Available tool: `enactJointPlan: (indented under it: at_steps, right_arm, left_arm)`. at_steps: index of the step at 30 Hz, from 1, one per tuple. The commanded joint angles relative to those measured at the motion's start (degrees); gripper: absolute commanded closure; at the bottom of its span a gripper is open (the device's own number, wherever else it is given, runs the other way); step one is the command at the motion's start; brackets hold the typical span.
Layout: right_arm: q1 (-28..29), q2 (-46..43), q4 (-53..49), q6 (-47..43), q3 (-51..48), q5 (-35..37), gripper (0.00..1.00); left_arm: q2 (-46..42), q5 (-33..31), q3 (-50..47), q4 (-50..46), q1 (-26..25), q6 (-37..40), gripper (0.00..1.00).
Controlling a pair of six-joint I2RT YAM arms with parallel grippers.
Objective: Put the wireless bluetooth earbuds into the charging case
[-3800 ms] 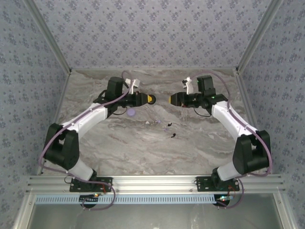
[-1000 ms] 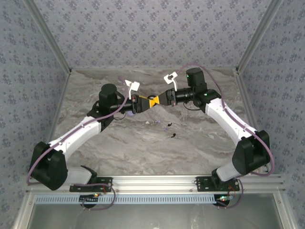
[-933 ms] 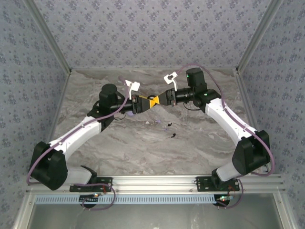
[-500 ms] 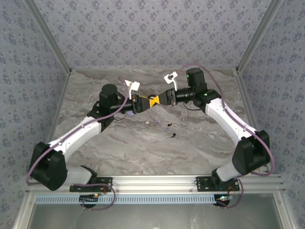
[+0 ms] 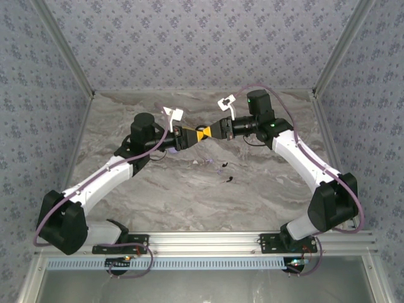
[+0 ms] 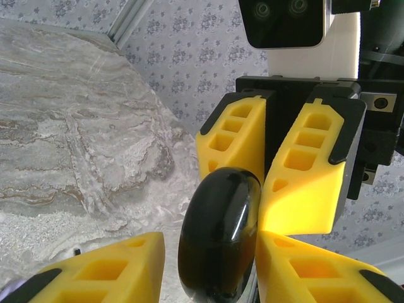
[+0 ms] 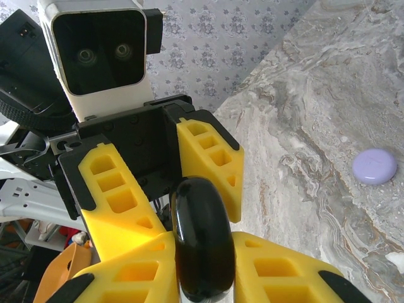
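- One charging case hangs above the bench, right between my left gripper and my right gripper.
- My right gripper pinches it.
- My left gripper is narrow around it; I cannot tell if it squeezes.
- It is black, shiny and round.
- Tiny black earbuds lie on the bench, close together.
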Motion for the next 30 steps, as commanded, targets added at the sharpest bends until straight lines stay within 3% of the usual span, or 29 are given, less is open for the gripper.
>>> enactJointPlan:
  at_steps: [1, 13, 22, 30]
  right_arm:
    - [0.4, -1.8, 1.4, 0.7, 0.3, -1.7, 0.77]
    - [0.7, -1.5, 1.6, 0.5, 0.0, -2.2, 0.76]
    - [0.7, -1.5, 0.9, 0.2, 0.1, -1.2, 0.76]
    - [0.5, -2.3, -4.9, -2.6, 1.4, 4.3, 0.63]
  left_arm:
    - [-1.0, -0.2, -0.4, 0.8, -0.1, 0.6, 0.60]
    - [1.4, 4.1, 0.2, 4.6, -0.2, -1.9, 0.64]
    - [1.9, 5.8, 0.3, 4.8, -0.2, -2.1, 0.75]
    - [1.6, 5.0, 2.4, -1.2, -0.3, 2.7, 0.77]
